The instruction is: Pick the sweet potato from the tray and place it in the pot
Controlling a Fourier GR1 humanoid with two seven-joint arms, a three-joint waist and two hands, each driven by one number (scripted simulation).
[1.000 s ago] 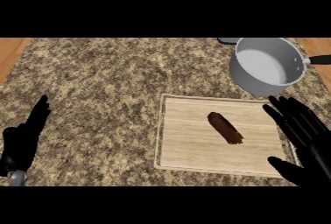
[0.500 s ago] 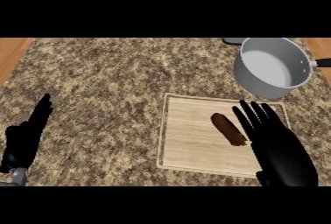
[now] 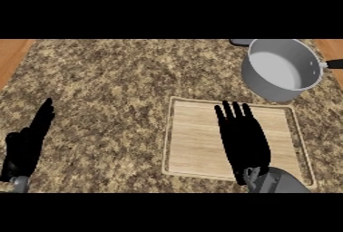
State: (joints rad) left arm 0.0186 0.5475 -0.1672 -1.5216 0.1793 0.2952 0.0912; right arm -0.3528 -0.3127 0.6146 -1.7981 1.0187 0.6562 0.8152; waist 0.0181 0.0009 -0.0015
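My right hand point(image 3: 242, 138) lies flat over the middle of the wooden tray point(image 3: 191, 136), fingers straight and pointing away from me. The sweet potato is hidden beneath that hand; no part of it shows. The grey pot point(image 3: 281, 69) stands on the counter beyond the tray's far right corner, tilted in view with its pale inside visible and nothing in it. My left hand point(image 3: 26, 142) rests open at the left edge of the counter, fingers up, far from the tray.
The speckled stone counter point(image 3: 114, 81) stretches to the left of the tray and beyond it. Wooden strips show at the far left point(image 3: 10, 54) and far right edges. A dark handle point(image 3: 333, 64) sticks out of the pot to the right.
My right hand has moved left from the tray's right edge to over its middle, now covering the sweet potato that showed before. The left hand has barely shifted.
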